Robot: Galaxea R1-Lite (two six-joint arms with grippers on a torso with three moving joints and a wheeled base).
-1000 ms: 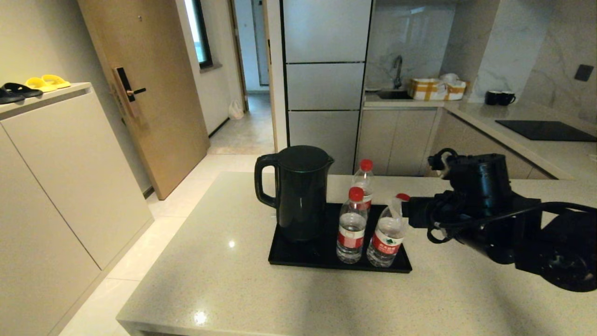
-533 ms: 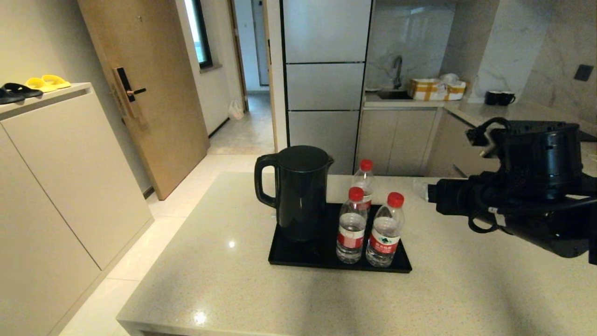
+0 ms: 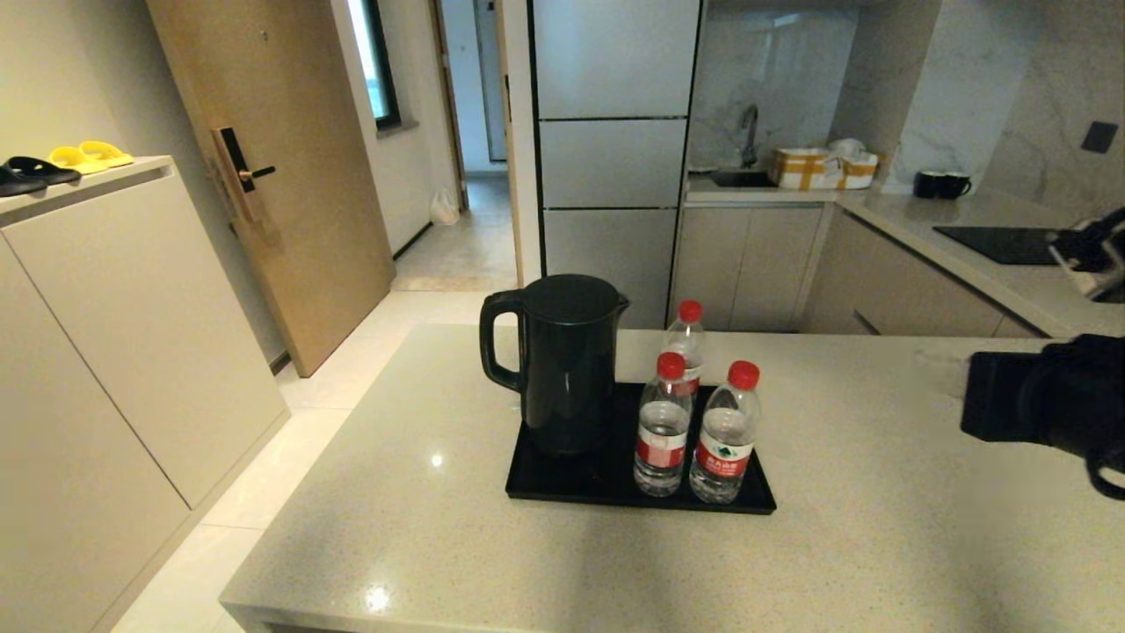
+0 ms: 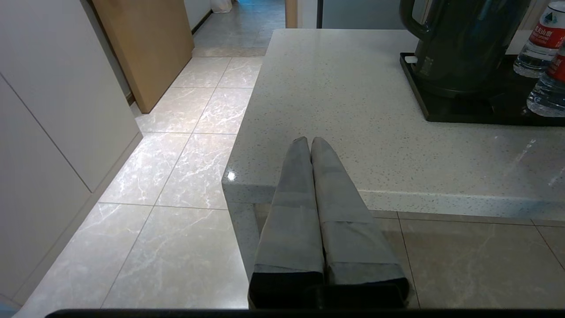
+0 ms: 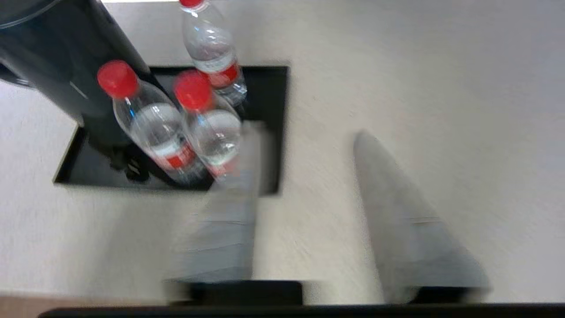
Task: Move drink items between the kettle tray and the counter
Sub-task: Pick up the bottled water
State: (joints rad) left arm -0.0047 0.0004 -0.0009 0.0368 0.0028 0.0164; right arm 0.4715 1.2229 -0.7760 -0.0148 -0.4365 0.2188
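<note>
The right gripper (image 5: 304,145) has let go of the front-right bottle (image 3: 724,432) and withdrawn.

Black kettle (image 3: 562,360), black tray (image 3: 562,482), red-capped clear bottles (image 3: 661,426) with seemingly red-white labels, speckled beige counter (image 3: 422,510)

On the tabletop (image 3: 879,527), the kettle tray (image 3: 562,488) carries the kettle (image 3: 562,365) at its left and two bottles (image 3: 694,435) at its right, a third bottle (image 3: 687,338) standing behind them.
</note>
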